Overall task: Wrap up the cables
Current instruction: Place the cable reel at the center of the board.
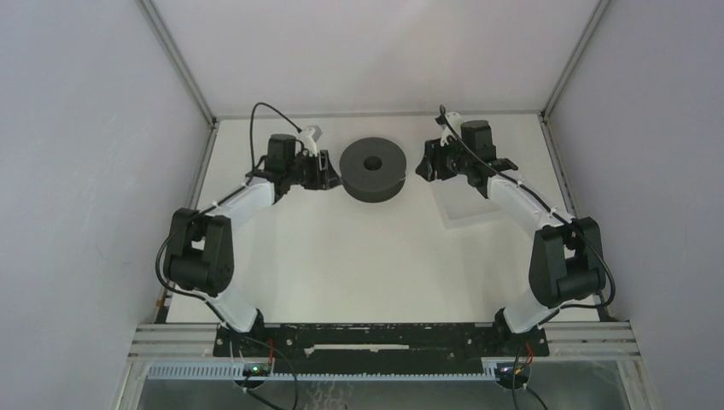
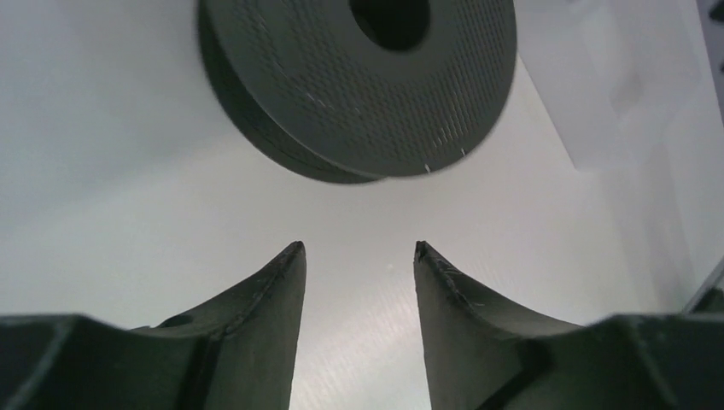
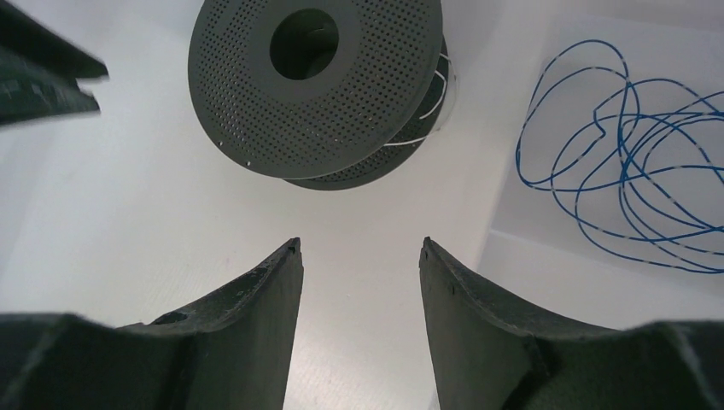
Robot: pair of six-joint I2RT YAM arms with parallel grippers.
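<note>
Black spool (image 1: 373, 168) far centre on counter (image 1: 359, 265), thin whitish cables (image 3: 424, 115) looped between its flanges, right side, blue wire tangle (image 3: 636, 162) in whitish tray (image 3: 598, 51) right of spool, left pincer (image 2: 359, 252) and right pincer (image 3: 360, 248) flanking spool, both parted, empty

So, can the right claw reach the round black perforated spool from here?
Probably yes. The right claw is open and faces the spool, with only white table between them; the tangled blue wire lies off to one side.
</note>
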